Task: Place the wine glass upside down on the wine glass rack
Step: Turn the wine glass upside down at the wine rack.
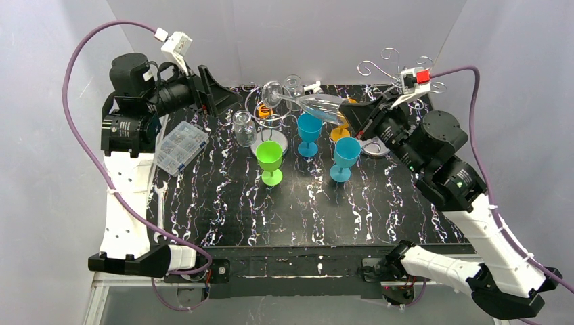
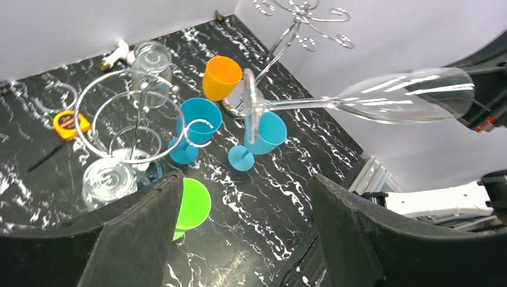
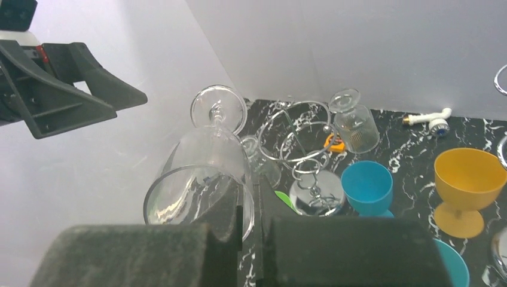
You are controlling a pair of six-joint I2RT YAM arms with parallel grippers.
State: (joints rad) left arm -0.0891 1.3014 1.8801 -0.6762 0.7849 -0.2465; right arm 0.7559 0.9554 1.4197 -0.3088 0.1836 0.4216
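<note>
A clear wine glass [image 1: 319,105] hangs on its side above the back of the table, foot to the left. My right gripper [image 1: 350,114] is shut on its rim, one finger inside the bowl and one outside, as the right wrist view [image 3: 251,209] shows on the glass [image 3: 203,158]. The wine glass rack [image 1: 380,69], tall silver wire with scroll arms, stands behind the right arm; its post is partly hidden. My left gripper [image 1: 223,96] is open and empty at the back left. In the left wrist view [image 2: 245,209] the glass [image 2: 394,98] and rack [image 2: 302,18] show beyond it.
A shorter loop-ring stand [image 1: 271,116] with a clear glass [image 1: 244,127] beside it stands mid-back. A green cup [image 1: 269,157], two blue cups [image 1: 309,128] [image 1: 346,154] and an orange cup [image 1: 338,133] stand under the glass. A plastic box [image 1: 180,147] lies left.
</note>
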